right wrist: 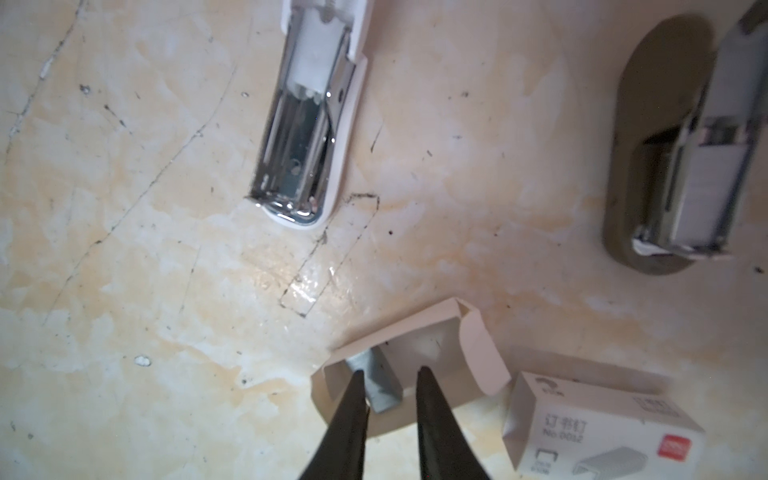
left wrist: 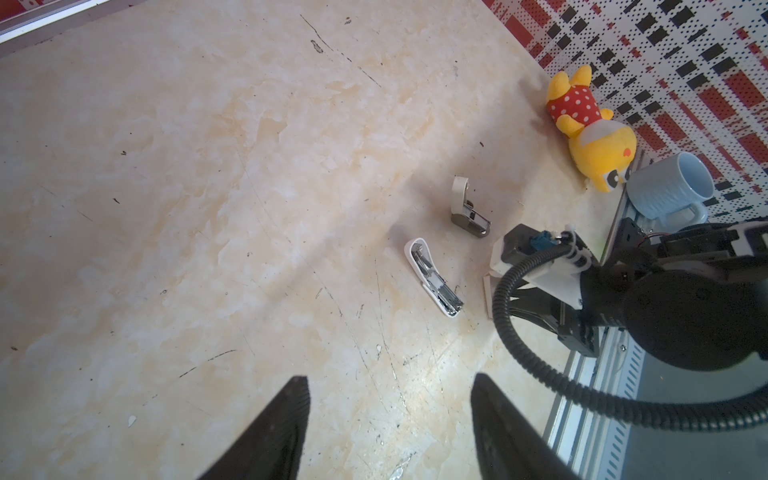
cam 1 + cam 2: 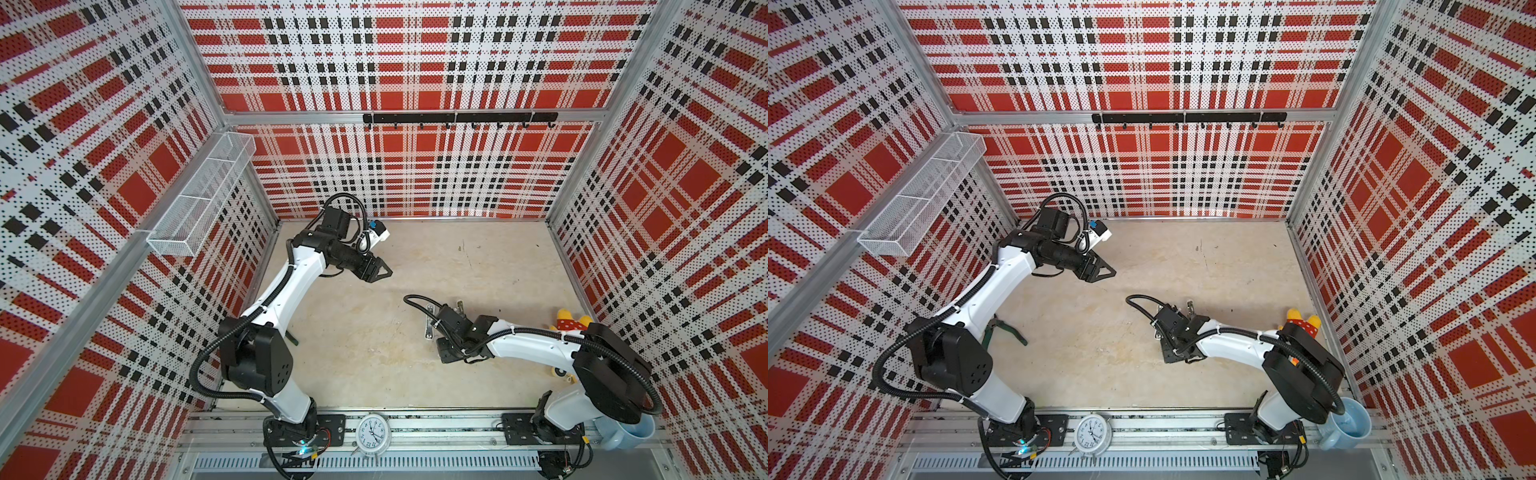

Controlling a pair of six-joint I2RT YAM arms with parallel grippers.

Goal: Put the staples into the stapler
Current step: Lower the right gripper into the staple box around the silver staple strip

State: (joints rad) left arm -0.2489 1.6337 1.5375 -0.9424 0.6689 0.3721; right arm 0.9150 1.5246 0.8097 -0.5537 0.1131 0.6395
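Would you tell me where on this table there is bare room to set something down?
The wide middle of the table, between the pliers and the white stapler, is bare, as is the far strip along the back wall. It is crowded around the right tool: staple tray, box sleeve, olive stapler, plush toy.

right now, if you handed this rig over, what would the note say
Left claw: open, empty, raised off the table.
Right claw: narrowly open, tips down in the white tray astride the staples; no firm grip evident.
White stapler lies open close by, magazine looking empty; an olive stapler lies further off.
Done: tray out of its sleeve.
Left: grip a strip, lay it in the stapler, close it.
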